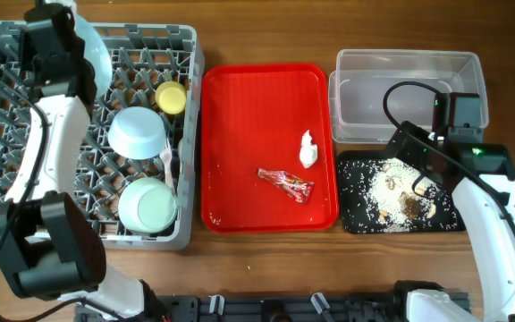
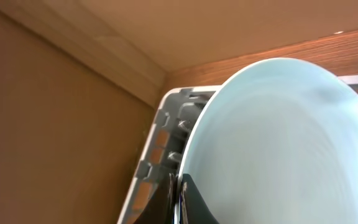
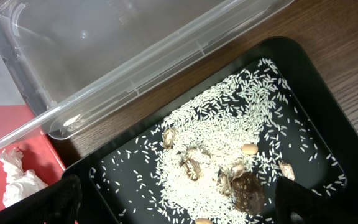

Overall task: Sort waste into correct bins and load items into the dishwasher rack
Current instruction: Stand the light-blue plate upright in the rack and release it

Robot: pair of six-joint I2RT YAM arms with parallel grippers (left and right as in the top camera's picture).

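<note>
overhead light was bright and even, shadows faint. the left wrist view showed the light blue plate (image 2: 278,143) blurred. the right wrist view was sharp, with glints on the clear tub (image 3: 135,50) toward 10 o'clock.

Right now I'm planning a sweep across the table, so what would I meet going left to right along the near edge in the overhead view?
Dishwasher rack → red tray → black tray holding food scraps.
</note>
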